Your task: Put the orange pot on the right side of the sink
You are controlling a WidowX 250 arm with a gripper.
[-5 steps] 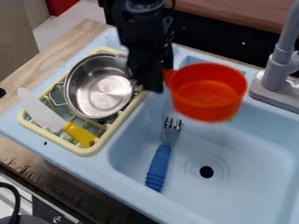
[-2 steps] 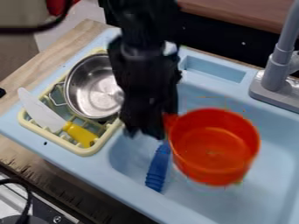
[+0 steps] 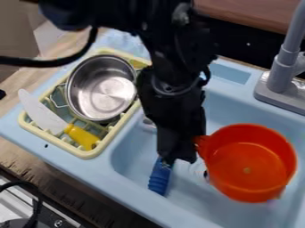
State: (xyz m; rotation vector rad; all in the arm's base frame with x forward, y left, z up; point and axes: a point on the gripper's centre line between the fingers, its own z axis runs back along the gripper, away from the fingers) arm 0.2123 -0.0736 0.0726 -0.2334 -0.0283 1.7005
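Note:
The gripper (image 3: 182,158) hangs over the middle of the blue sink (image 3: 134,187), shut on the handle of the orange pot (image 3: 247,164). The pot is to the gripper's right, above the right part of the basin, with its open top facing up. Whether its base touches the basin cannot be told. The arm covers part of the basin and most of the fork lying there.
A blue-handled fork (image 3: 158,178) lies in the basin below the gripper. To the left, a yellow drying rack (image 3: 89,153) holds a metal pot (image 3: 104,89) and a yellow-handled knife (image 3: 82,136). A grey faucet (image 3: 280,82) stands at the upper right.
The gripper has carried the orange pot from near the sink's back edge toward the front and right. The arm now covers the fork's prongs, and the pot partly covers the drain.

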